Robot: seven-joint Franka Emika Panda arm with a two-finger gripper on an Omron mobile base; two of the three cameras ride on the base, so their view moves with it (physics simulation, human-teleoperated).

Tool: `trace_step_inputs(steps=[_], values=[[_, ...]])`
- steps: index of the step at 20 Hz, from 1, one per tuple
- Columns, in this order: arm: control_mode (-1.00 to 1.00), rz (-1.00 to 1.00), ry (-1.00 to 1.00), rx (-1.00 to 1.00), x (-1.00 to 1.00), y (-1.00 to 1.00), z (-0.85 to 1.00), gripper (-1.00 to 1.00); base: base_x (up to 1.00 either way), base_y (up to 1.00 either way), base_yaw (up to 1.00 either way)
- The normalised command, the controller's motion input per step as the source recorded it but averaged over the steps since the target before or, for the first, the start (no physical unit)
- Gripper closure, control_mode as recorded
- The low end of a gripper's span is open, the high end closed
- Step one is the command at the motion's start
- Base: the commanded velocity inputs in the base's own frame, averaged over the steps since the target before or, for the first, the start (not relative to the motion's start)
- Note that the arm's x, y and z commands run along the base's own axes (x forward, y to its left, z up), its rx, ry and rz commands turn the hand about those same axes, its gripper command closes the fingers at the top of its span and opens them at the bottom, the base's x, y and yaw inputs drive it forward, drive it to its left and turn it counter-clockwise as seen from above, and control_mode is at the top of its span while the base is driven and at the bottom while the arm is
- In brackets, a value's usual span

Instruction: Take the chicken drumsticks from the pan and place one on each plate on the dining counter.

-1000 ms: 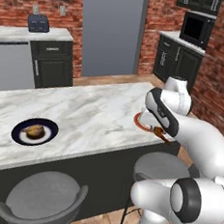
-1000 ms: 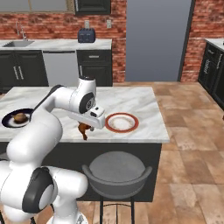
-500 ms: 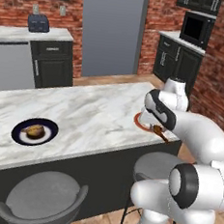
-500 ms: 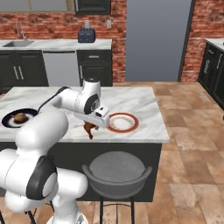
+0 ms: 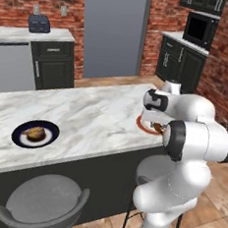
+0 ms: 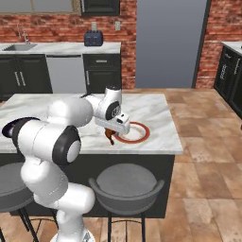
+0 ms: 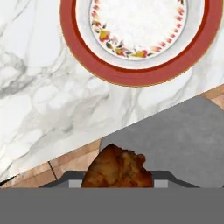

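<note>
**Second drumstick coming in over the red plate**

You're over the dining counter (image 6: 156,118), near its edge. The navy-rimmed plate (image 5: 35,133) already carries the golden drumstick (image 5: 34,133). The red-rimmed plate (image 7: 141,37), bare, sits at twelve o'clock in the hand view. The gripper (image 6: 111,136) is clamped on the reddish drumstick (image 7: 117,168), at six o'clock. Carry it forward over the plate's white centre, lower gently, then let go — too soon and I'd expect it to land on marble.

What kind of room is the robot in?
A kitchen, a computer-made one. There is a long white marble dining counter with grey stools under it, a black microwave over dark cabinets, and a dark toaster on the back worktop.
</note>
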Motion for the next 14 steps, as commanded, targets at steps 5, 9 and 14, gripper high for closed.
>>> trace_step_inputs(steps=[5, 9, 14], values=[[-1.0, 0.0, 0.22, -0.01, 0.88, -0.24, -0.23, 1.0, 0.0, 0.0, 0.0], [-1.0, 0.0, 0.04, -0.05, 0.63, -0.21, -0.22, 1.0, 0.0, 0.0, 0.0], [-1.0, 0.0, -0.02, -0.08, 0.51, -0.12, -0.38, 1.0, 0.0, 0.0, 0.0]])
